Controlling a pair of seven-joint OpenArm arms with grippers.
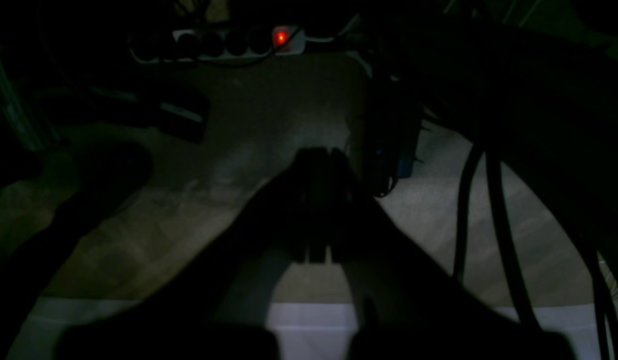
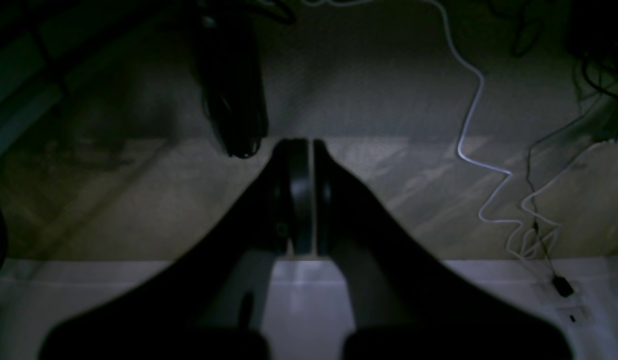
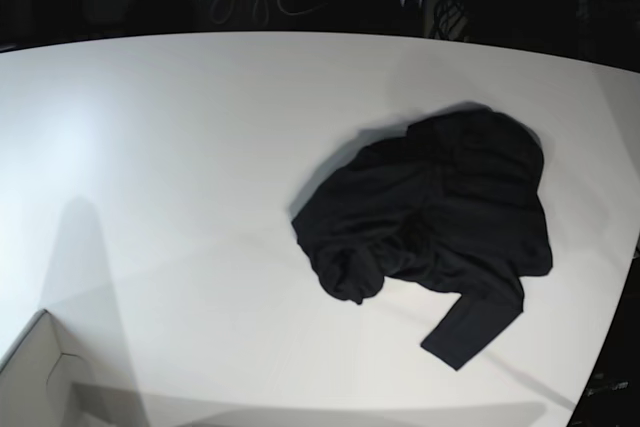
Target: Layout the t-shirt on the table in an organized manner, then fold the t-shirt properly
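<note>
I find the t-shirt (image 3: pixel 435 222), soft wrinkled black fabric, bunched on the smooth white table (image 3: pixel 150 147), right of centre in the base view with one sleeve trailing toward the near right edge. That side belongs to my left arm, so I judge it nearer. The left gripper (image 1: pixel 318 155) and right gripper (image 2: pixel 309 145) are both clenched, empty, parked over the floor below the table edge

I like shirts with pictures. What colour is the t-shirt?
Plain black, no picture: the t-shirt shows best in the base view.
</note>
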